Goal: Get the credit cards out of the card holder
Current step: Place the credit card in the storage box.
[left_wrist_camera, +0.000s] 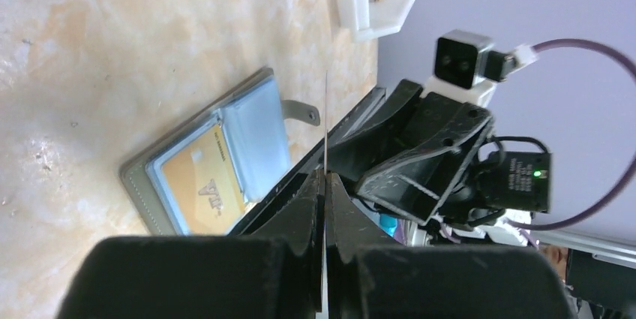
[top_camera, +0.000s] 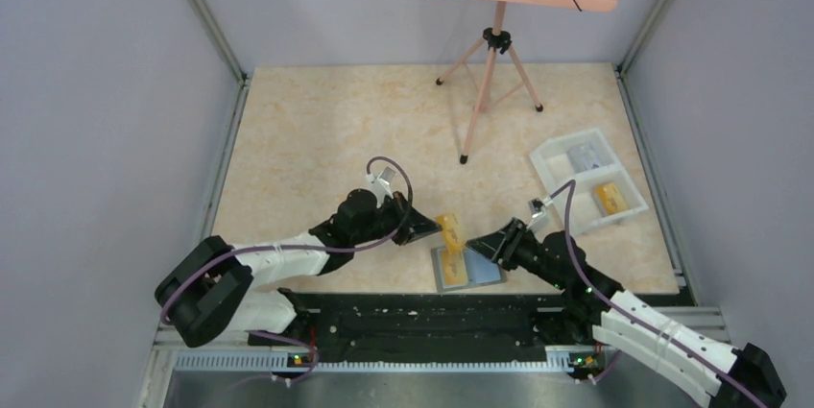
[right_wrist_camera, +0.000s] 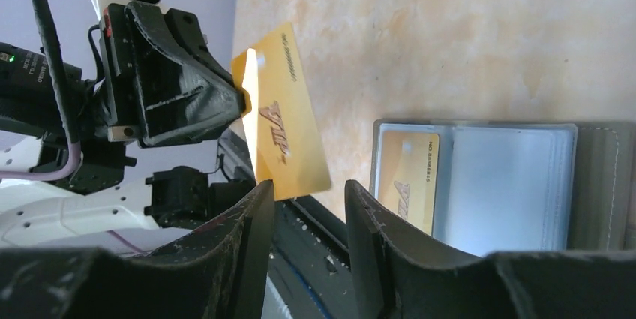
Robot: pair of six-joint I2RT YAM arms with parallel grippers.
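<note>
The card holder (top_camera: 485, 272) lies open on the table near the front edge, pale blue pockets up, with one yellow credit card (right_wrist_camera: 409, 180) still in its left pocket. My left gripper (top_camera: 437, 228) is shut on another yellow credit card (right_wrist_camera: 285, 116) and holds it on edge above the holder; in the left wrist view that card (left_wrist_camera: 326, 131) shows only as a thin line. My right gripper (right_wrist_camera: 309, 199) is open just below the held card's lower corner, with nothing between its fingers, and it hovers over the holder (right_wrist_camera: 480, 184).
A white compartmented tray (top_camera: 547, 154) stands at the right with a grey card (top_camera: 586, 156) and a yellow card (top_camera: 609, 198) in it. A pink music stand on a tripod (top_camera: 491, 82) stands at the back. Grey walls enclose the table.
</note>
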